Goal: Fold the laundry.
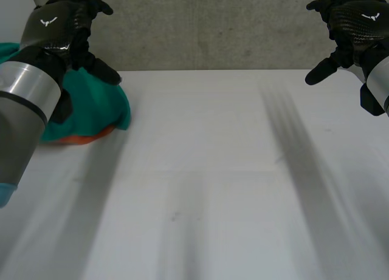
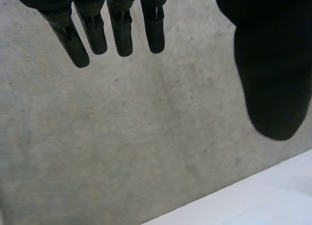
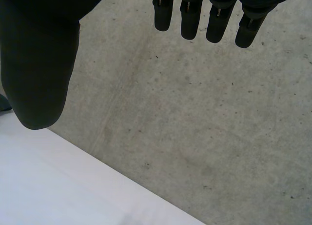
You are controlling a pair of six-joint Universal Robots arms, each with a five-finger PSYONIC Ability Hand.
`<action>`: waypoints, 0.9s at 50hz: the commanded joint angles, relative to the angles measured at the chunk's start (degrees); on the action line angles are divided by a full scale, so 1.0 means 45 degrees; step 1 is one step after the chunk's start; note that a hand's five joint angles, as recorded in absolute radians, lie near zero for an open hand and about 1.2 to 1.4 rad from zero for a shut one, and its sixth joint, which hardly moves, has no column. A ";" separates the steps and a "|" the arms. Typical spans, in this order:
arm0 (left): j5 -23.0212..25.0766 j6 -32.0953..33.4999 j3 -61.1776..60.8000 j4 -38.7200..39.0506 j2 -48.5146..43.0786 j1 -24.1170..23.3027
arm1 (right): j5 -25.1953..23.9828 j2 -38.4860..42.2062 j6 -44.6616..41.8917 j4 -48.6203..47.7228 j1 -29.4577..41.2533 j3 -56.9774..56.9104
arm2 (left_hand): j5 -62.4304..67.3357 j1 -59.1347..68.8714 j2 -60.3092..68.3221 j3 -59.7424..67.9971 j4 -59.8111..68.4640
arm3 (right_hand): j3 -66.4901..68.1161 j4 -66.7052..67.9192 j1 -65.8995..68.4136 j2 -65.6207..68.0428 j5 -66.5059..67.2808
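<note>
A pile of laundry lies at the far left of the white table point(image 1: 200, 183): a teal cloth point(image 1: 97, 104) on top with an orange cloth point(image 1: 82, 138) peeking out beneath it. My left hand point(image 1: 64, 28) is raised above and in front of the pile, partly hiding it, its fingers point(image 2: 114, 32) straight and holding nothing. At the far right my right hand point(image 1: 352, 25) is lifted above the table, well away from the cloths, with its fingers point(image 3: 200, 15) straight and the thumb point(image 3: 39, 64) apart.
A grey concrete wall point(image 1: 213, 31) rises right behind the table's far edge; both wrist views look at this wall point(image 2: 122, 137), with a strip of the table point(image 3: 58, 186) below it.
</note>
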 commanded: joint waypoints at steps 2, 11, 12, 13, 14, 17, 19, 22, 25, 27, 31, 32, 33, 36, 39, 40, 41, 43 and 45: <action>-0.0023 0.3888 0.2119 0.0860 -0.2993 0.2124 | -0.0063 0.0039 -0.0049 -0.0014 0.0019 -0.0056 | -0.0592 -0.2356 -0.2180 -0.0467 -0.0359 | -0.0426 -0.0402 -0.0628 -0.0437 -0.0534; -0.0043 0.7815 0.4464 0.4023 -0.7232 0.3413 | -0.0063 0.0157 -0.0282 -0.0014 0.0058 -0.0017 | -0.0208 -0.1971 -0.1795 -0.0083 0.0025 | -0.0426 -0.0402 -0.0628 -0.0437 -0.0534; 0.0015 0.8340 0.4659 0.4606 -0.7893 0.3685 | -0.0063 0.0157 -0.0341 -0.0014 0.0058 0.0002 | -0.0171 -0.1934 -0.1758 -0.0046 0.0062 | -0.0426 -0.0402 -0.0628 -0.0437 -0.0534; 0.0016 0.8597 0.4757 0.4863 -0.8267 0.3804 | -0.0063 0.0176 -0.0400 -0.0014 0.0078 0.0022 | -0.0171 -0.1934 -0.1758 -0.0046 0.0063 | -0.0426 -0.0402 -0.0628 -0.0437 -0.0534; 0.0016 0.8812 0.4874 0.5079 -0.8599 0.3844 | -0.0063 0.0176 -0.0536 -0.0014 0.0097 0.0041 | -0.0134 -0.1897 -0.1721 -0.0009 0.0100 | -0.0426 -0.0402 -0.0628 -0.0437 -0.0534; 0.0016 0.9438 0.5441 0.5588 -0.9791 0.4000 | -0.0063 0.0196 -0.0654 -0.0014 0.0136 0.0080 | -0.0096 -0.1859 -0.1683 0.0029 0.0138 | -0.0426 -0.0402 -0.0628 -0.0437 -0.0534; 0.0035 0.9653 0.5636 0.5686 -1.0241 0.4039 | -0.0063 0.0235 -0.0732 -0.0014 0.0136 0.0119 | -0.0022 -0.1785 -0.1609 0.0103 0.0212 | -0.0426 -0.0402 -0.0628 -0.0437 -0.0534; 0.0094 0.9791 0.6007 0.5725 -1.0945 0.4079 | -0.0063 0.0448 -0.0771 -0.0014 0.0136 0.0120 | 0.1839 0.0076 0.0252 0.1964 0.2073 | -0.0426 -0.0402 -0.0628 -0.0437 -0.0534; 0.0075 0.9810 0.6204 0.5745 -1.1142 0.4059 | -0.0064 0.0664 -0.0791 -0.0014 0.0117 0.0081 | 1.0225 0.8461 0.8637 1.0349 1.0458 | -0.0426 -0.0402 -0.0628 -0.0437 -0.0534; -0.0023 0.9655 0.6049 0.5823 -1.0987 0.3885 | -0.0083 0.0762 -0.0791 -0.0014 0.0097 0.0061 | 1.4958 1.3194 1.3370 1.5082 1.5191 | -0.0426 -0.0402 -0.0628 -0.0437 -0.0534; -0.0062 0.8955 0.5504 0.5920 -0.8964 0.3476 | -0.0063 0.0762 -0.0810 -0.0014 0.0097 0.0002 | 1.4963 1.3200 1.3376 1.5088 1.5197 | -0.0426 -0.0402 -0.0628 -0.0437 -0.0534; -0.0062 0.8680 0.5365 0.5921 -0.8413 0.3280 | -0.0083 0.0762 -0.0830 -0.0014 0.0078 0.0002 | 1.4963 1.3200 1.3376 1.5088 1.5197 | -0.0426 -0.0402 -0.0628 -0.0437 -0.0534; -0.0062 0.8368 0.5209 0.5921 -0.7905 0.3085 | -0.0083 0.0762 -0.0849 -0.0014 0.0059 -0.0017 | 1.4963 1.3200 1.3376 1.5088 1.5197 | -0.0426 -0.0402 -0.0628 -0.0437 -0.0534; 0.0016 0.7040 0.4545 0.5901 -0.6263 0.2226 | -0.0064 0.0762 -0.0927 -0.0014 0.0000 -0.0056 | 1.4963 1.3200 1.3376 1.5088 1.5197 | -0.0426 -0.0402 -0.0628 -0.0437 -0.0534; 0.0035 0.5638 0.3980 0.5668 -0.4744 0.1213 | -0.0083 0.0743 -0.0928 -0.0014 -0.0020 -0.0076 | 1.4963 1.3200 1.3376 1.5088 1.5197 | -0.0426 -0.0402 -0.0628 -0.0437 -0.0534; 0.0035 0.5263 0.3784 0.5570 -0.4291 0.0937 | -0.0064 0.0743 -0.0928 -0.0014 -0.0020 -0.0076 | 1.4963 1.3200 1.3376 1.5088 1.5197 | -0.0426 -0.0402 -0.0628 -0.0437 -0.0534; 0.0035 0.4873 0.3531 0.5434 -0.3861 0.0664 | -0.0063 0.0743 -0.0947 -0.0014 -0.0020 -0.0095 | 1.4963 1.3200 1.3376 1.5088 1.5197 | -0.0426 -0.0402 -0.0628 -0.0437 -0.0534; 0.0055 0.3627 0.2733 0.4812 -0.2712 -0.0154 | -0.0083 0.0743 -0.0947 -0.0014 -0.0039 -0.0095 | 1.4963 1.3200 1.3376 1.5088 1.5197 | -0.0426 -0.0402 -0.0628 -0.0437 -0.0534; 0.0074 0.2783 0.2222 0.4380 -0.2141 -0.0684 | -0.0063 0.0743 -0.0947 -0.0014 -0.0059 -0.0115 | 1.4963 1.3200 1.3376 1.5088 1.5197 | -0.0426 -0.0402 -0.0628 -0.0437 -0.0534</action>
